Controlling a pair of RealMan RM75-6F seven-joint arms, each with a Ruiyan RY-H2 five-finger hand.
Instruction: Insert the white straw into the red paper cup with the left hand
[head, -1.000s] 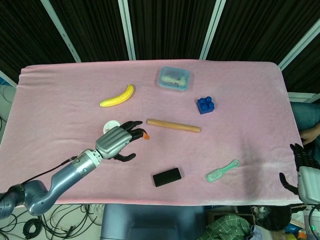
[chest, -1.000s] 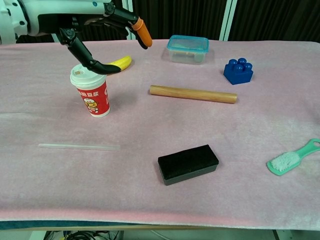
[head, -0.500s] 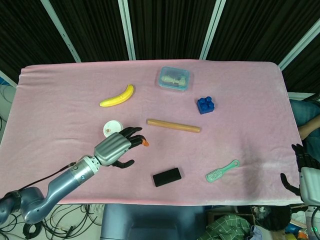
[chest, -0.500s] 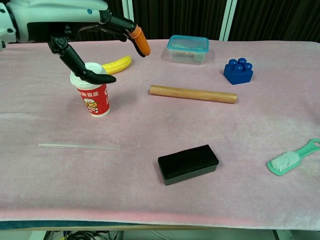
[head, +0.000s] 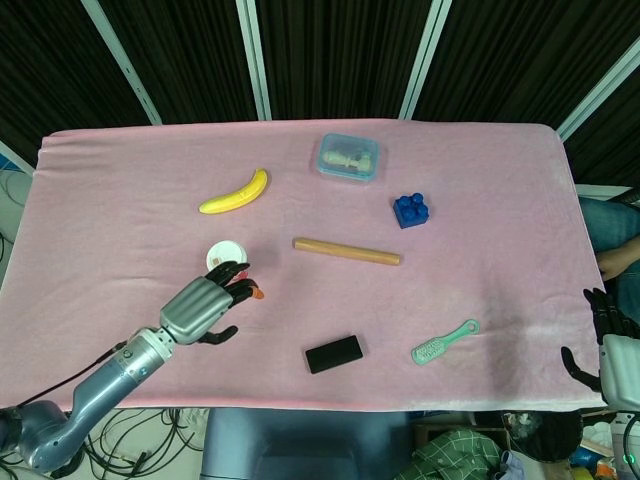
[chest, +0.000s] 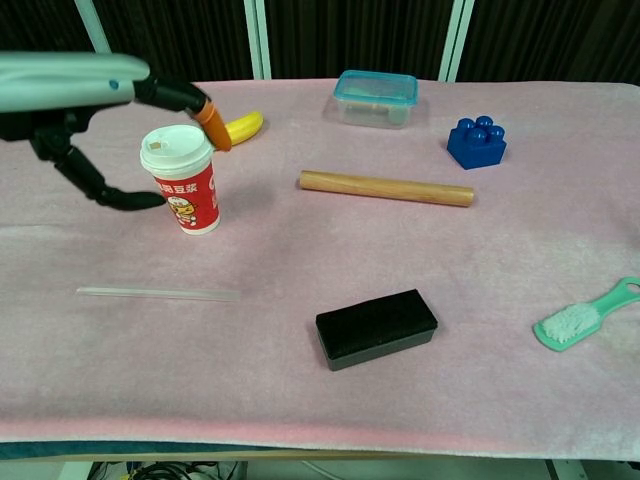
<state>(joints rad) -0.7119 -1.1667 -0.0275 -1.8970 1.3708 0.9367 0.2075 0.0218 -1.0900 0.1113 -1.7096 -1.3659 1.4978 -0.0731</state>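
Observation:
The red paper cup (chest: 188, 186) stands upright with a white lid (head: 225, 257) on the pink cloth, left of centre. The thin white straw (chest: 158, 294) lies flat in front of the cup, nearer the table's front edge; the head view does not show it. My left hand (head: 205, 305) hovers open beside the cup, on its left and front side, holding nothing. Its orange-tipped finger (chest: 213, 125) reaches past the lid and its thumb (chest: 110, 195) curves low beside the cup wall. My right hand (head: 605, 335) hangs open off the table's near right corner.
A banana (head: 235, 192) lies behind the cup. A wooden rolling pin (chest: 386, 188) sits mid-table, a black block (chest: 377, 328) near the front, a green brush (chest: 585, 315) at front right. A blue brick (head: 410, 210) and a lidded container (head: 348, 157) stand further back.
My left hand has drawn back from above the cup toward the near left side and now sits lower beside it. The straw, the cup and my right hand have not moved.

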